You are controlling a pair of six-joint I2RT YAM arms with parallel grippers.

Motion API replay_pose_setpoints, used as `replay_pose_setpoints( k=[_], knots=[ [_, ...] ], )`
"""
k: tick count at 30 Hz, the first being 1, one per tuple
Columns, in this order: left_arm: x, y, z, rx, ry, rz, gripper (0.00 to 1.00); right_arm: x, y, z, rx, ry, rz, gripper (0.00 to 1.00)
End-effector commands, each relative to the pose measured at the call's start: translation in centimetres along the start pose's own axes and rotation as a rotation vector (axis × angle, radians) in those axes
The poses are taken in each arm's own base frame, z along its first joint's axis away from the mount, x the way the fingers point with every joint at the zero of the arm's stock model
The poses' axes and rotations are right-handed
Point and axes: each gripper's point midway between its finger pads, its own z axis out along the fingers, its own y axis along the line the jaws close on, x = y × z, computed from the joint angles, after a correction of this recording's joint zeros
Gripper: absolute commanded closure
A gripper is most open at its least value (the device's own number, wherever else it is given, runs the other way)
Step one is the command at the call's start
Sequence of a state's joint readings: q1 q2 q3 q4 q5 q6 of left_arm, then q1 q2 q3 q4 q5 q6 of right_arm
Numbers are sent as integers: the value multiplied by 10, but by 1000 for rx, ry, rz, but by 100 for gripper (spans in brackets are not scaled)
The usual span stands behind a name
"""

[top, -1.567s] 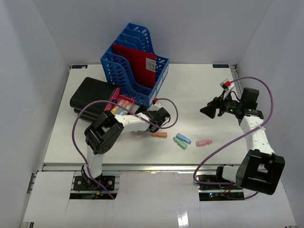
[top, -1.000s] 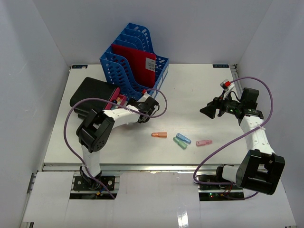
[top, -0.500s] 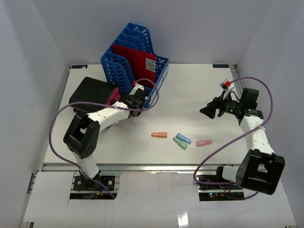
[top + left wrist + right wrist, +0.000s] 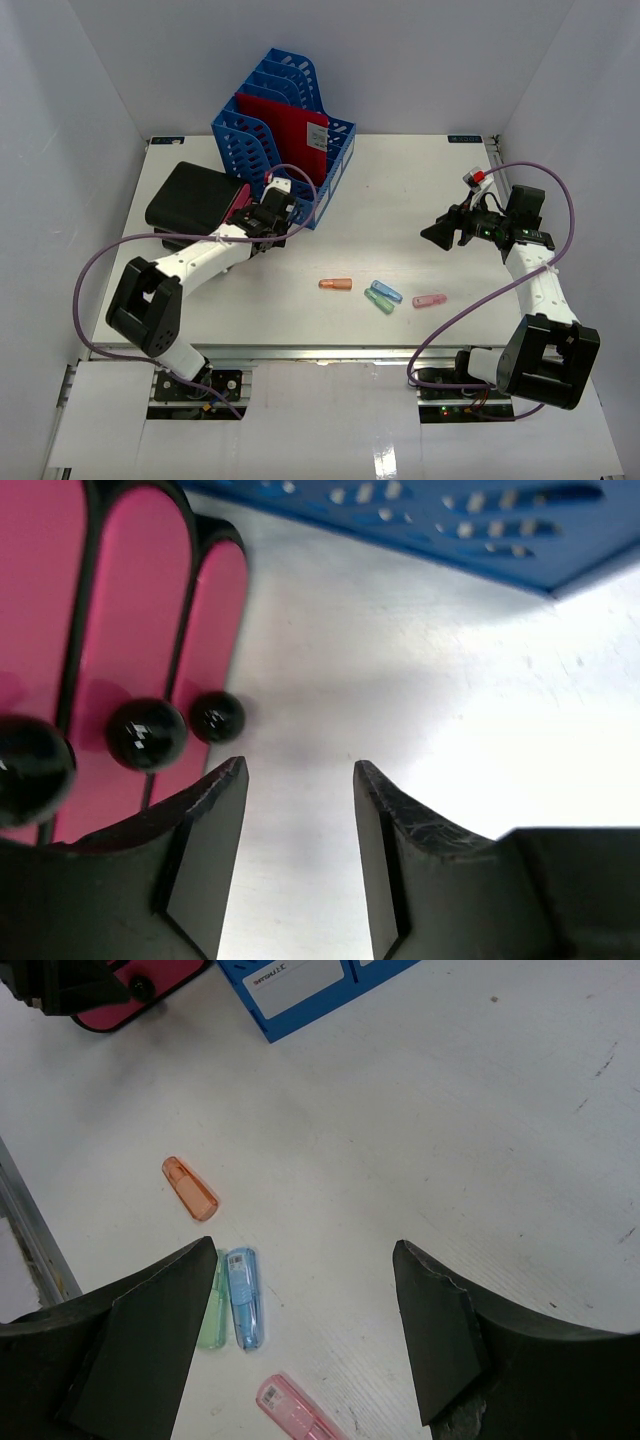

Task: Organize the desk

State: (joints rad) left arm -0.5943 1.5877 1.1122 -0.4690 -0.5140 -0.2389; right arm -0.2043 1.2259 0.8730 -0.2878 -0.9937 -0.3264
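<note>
The white desk [image 4: 400,180] carries four capped highlighters near its front middle: orange [image 4: 335,284], blue [image 4: 386,292], green [image 4: 378,302] and pink [image 4: 429,300]. My left gripper [image 4: 268,212] hovers low at the front corner of the blue file rack [image 4: 285,140], beside pink drawers [image 4: 243,205]. In the left wrist view that gripper [image 4: 297,770] is open over bare desk [image 4: 400,680], with the pink drawers [image 4: 130,600] just to its left. My right gripper [image 4: 436,235] hangs open above the desk; in its own view it [image 4: 300,1250] has nothing between its fingers.
A red folder [image 4: 292,132] stands in the rack. A black case [image 4: 195,195] holds the pink drawers. The right wrist view shows the orange [image 4: 189,1188], green [image 4: 210,1305], blue [image 4: 243,1298] and pink [image 4: 290,1408] highlighters below. White walls enclose three sides.
My left arm has swung left and back, from near the orange highlighter to the pink drawers by the rack. The right arm and the highlighters have not moved.
</note>
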Motion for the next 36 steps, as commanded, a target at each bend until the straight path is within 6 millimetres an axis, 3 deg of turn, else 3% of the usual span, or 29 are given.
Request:
replay_pose_setpoints(
  k=[1,3,6,10,12,16,24,36],
  knots=[
    [-8,-13,-21,106,-66,-76,43,-2,0,1,-11,-5,-23,22],
    [-9,-14,-24,121,-81,-74,43,-2,0,1,-11,-4,-22,22],
    [5,-14,-15,104,-49,-48,43,-2,0,1,-11,-4,-22,22],
    [30,7,12,-82,6,12,62,-3,0,1,-11,-6,-24,22],
    [36,21,23,-199,16,44,65,-2,0,2,-10,-4,-22,22],
    [36,39,35,-386,17,70,58,-1,-1,2,-11,-2,-19,22],
    [28,31,38,-434,-24,33,39,-1,-2,2,-10,0,-18,22],
    [29,35,53,-555,-21,37,36,0,-3,3,-8,4,-19,22]
  ],
)
